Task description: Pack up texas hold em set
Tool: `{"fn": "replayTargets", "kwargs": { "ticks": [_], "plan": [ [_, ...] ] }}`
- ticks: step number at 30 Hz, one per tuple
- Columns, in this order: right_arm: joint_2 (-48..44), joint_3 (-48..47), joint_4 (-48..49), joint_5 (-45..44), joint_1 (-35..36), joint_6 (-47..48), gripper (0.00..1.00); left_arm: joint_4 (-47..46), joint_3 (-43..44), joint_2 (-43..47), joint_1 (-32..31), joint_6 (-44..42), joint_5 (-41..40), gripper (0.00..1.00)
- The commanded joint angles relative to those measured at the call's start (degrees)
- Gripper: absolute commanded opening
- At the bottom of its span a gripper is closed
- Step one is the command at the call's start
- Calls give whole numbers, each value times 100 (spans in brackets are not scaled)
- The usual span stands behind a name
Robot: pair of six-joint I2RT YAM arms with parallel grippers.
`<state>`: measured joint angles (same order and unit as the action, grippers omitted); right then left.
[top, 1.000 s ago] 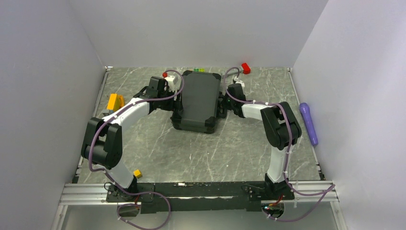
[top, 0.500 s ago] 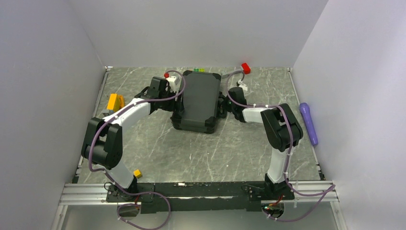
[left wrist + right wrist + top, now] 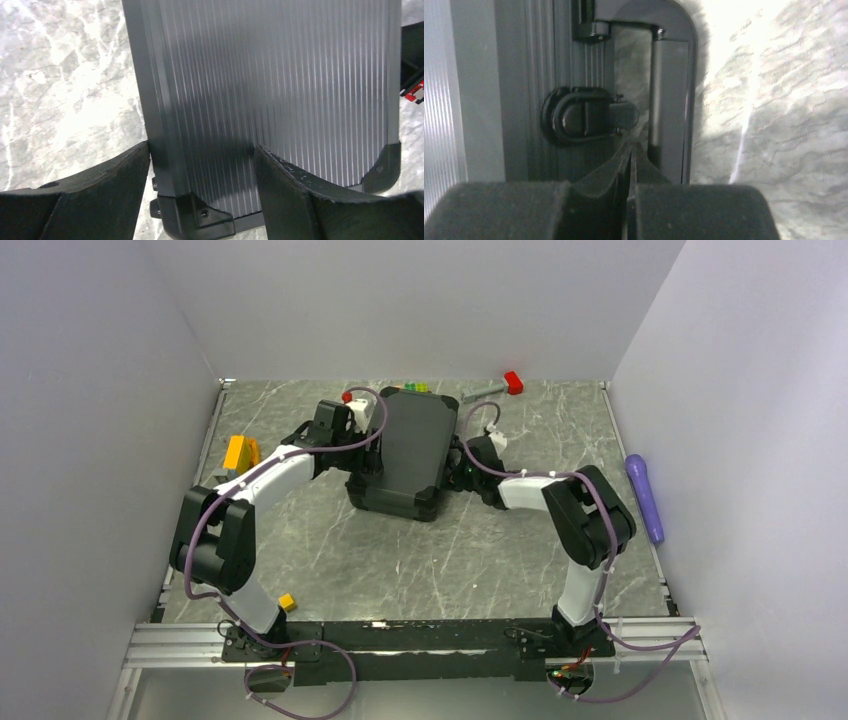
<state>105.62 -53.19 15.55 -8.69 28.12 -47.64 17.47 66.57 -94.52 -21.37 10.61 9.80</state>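
The black briefcase (image 3: 408, 448) of the hold em set lies shut on the table, its ribbed lid up (image 3: 280, 75). Chips, decks and markers are hidden. My left gripper (image 3: 366, 452) is open at the case's left edge. In the left wrist view it (image 3: 202, 150) straddles the case's side wall and corner. My right gripper (image 3: 462, 464) is at the case's right side. In the right wrist view it (image 3: 629, 148) is shut on nothing, its tips between a latch (image 3: 589, 116) and the handle (image 3: 670, 100).
An orange block (image 3: 238, 452) lies left of my left arm. A small yellow cube (image 3: 287, 602) sits near the left base. A purple cylinder (image 3: 646, 496) lies by the right wall. A red block (image 3: 513, 381) and small green pieces (image 3: 415, 386) are at the back.
The case has turned, its near end swinging left. My right gripper has moved nearer and left along the case's right side. My left gripper has stayed at the left edge.
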Motion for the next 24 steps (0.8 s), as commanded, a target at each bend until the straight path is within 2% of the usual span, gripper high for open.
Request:
{"fn": "replayTargets", "kwargs": {
  "ticks": [1, 5, 10, 14, 18, 24],
  "plan": [
    [358, 276, -952, 1924, 797, -375, 7, -143, 137, 59, -173, 11, 290, 77],
    [223, 36, -1261, 1814, 766, -17, 7, -118, 122, 121, -175, -27, 211, 77],
    [-359, -288, -2162, 1026, 728, 599, 10, -105, 122, 193, -175, -69, 98, 76],
    [-901, -448, -2598, 748, 517, 1111, 13, -78, 138, 275, -175, -111, 4, 76],
    [-1202, -591, -2735, 962, 276, 1440, 17, -123, 104, 384, -175, -167, -61, 77],
    [-921, -839, -2705, 1268, -24, 1650, 17, -187, 45, 461, -175, -196, -25, 78]
  ]
}}
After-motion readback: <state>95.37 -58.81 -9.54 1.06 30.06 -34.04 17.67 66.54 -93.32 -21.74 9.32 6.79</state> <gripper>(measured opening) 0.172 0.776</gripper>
